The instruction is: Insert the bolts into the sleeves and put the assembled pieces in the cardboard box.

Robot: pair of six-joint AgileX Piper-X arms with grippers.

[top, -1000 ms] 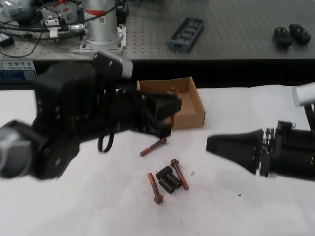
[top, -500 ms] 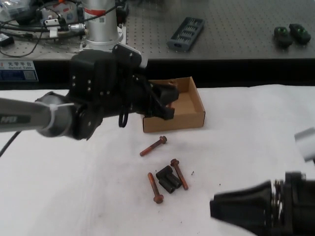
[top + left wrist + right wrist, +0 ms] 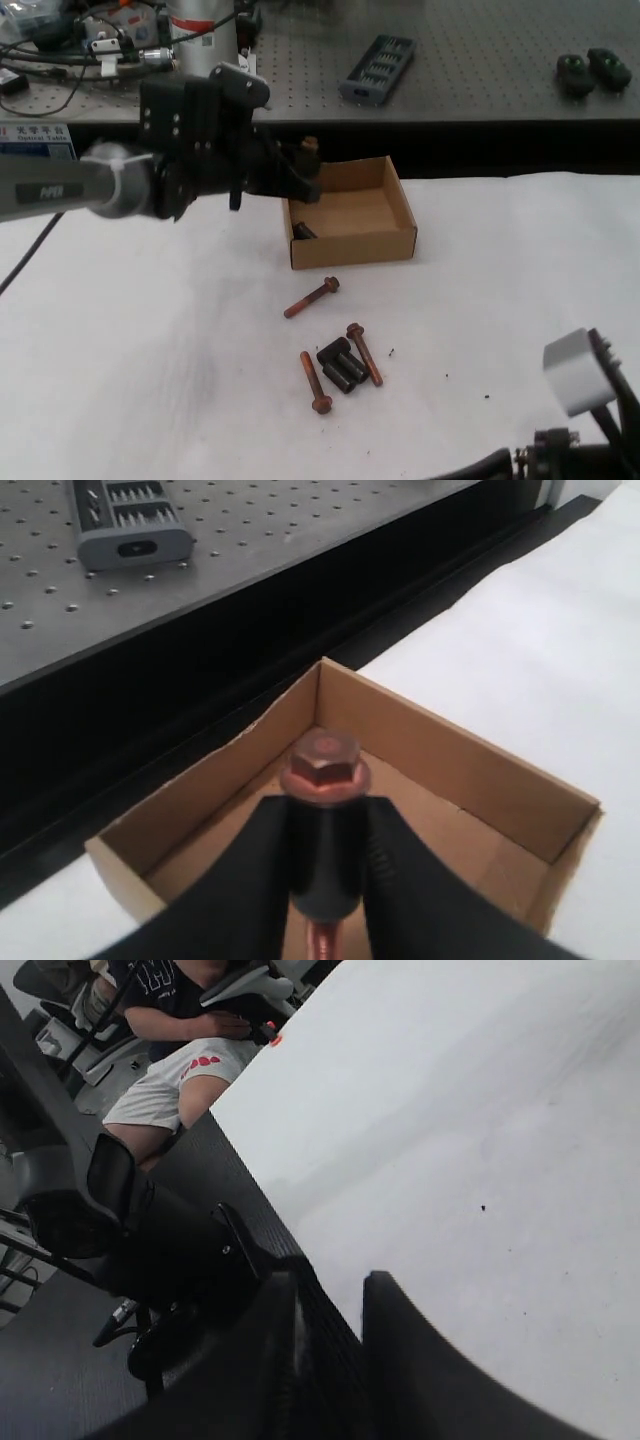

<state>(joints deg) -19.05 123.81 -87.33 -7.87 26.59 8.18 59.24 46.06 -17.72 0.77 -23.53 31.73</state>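
Left jaws hold an assembled piece (image 3: 326, 770) over the cardboard box (image 3: 401, 216); right jaws sit narrow, empty; three bolts (image 3: 311, 298) and sleeves (image 3: 342, 365) lie unassembled at the middle of the desk (image 3: 150, 380).

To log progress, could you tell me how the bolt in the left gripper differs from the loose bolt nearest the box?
The held bolt carries a black sleeve; the loose bolt is bare. The held bolt stands head-up in the left gripper over the box; the loose bolt lies flat on the cloth. Both are copper-coloured.
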